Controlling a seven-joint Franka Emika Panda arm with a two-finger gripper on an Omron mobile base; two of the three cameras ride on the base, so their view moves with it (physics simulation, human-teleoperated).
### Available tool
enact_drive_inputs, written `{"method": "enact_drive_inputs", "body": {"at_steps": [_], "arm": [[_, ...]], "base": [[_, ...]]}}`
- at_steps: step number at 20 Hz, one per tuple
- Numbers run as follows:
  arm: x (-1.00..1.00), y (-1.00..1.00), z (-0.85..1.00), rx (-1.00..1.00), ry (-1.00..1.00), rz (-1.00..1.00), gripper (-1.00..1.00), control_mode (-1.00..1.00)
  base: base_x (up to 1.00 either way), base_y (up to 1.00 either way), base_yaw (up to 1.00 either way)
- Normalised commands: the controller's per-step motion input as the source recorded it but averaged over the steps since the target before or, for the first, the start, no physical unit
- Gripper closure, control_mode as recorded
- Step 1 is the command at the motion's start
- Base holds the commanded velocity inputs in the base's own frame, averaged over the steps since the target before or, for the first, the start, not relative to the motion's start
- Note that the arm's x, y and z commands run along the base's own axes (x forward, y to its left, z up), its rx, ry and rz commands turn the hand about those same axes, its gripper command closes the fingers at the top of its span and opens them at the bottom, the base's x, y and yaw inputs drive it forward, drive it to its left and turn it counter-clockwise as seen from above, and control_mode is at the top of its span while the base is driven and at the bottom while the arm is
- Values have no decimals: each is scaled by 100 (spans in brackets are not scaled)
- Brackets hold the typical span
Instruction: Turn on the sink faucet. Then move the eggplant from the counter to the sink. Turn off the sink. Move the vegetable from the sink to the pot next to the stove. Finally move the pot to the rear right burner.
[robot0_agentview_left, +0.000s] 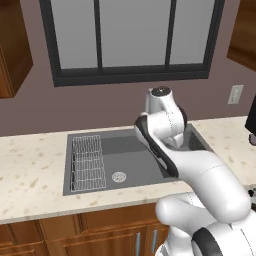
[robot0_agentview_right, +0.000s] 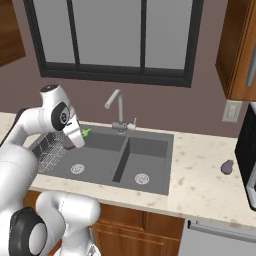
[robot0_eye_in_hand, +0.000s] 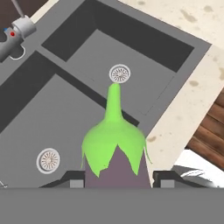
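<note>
My gripper (robot0_eye_in_hand: 118, 180) is shut on the eggplant (robot0_eye_in_hand: 114, 144), a purple body with a bright green cap and stem. In the hand view the stem points out over the divider between the two basins of the grey sink (robot0_eye_in_hand: 78, 57). From the right base view the gripper (robot0_agentview_right: 75, 140) hangs over the sink's left basin (robot0_agentview_right: 95, 157), and the eggplant's green stem (robot0_agentview_right: 86, 132) sticks out beside it. The faucet (robot0_agentview_right: 116, 107) stands at the sink's back rim, with no water showing from it. The pot and the burner are out of view.
A wire dish rack (robot0_agentview_left: 89, 162) lies in the left end of the sink. A small purple object (robot0_agentview_right: 227, 166) rests on the speckled counter (robot0_agentview_right: 200, 175) to the right. A dark appliance (robot0_agentview_right: 247, 147) stands at the right edge. A window spans the wall behind.
</note>
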Motion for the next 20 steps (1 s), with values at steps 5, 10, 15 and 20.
{"method": "enact_drive_inputs", "body": {"at_steps": [5, 10, 15, 20], "arm": [[-9, 0, 0, 0, -3, -1, 100, -100], [-8, -1, 0, 0, -2, -2, 100, 100], [0, 0, 0, 0, 0, 0, 100, 100], [0, 0, 0, 0, 0, 0, 100, 100]], "base": [[0, 0, 0], [-39, -11, -17], [-39, -6, -36], [-26, 0, -47]]}}
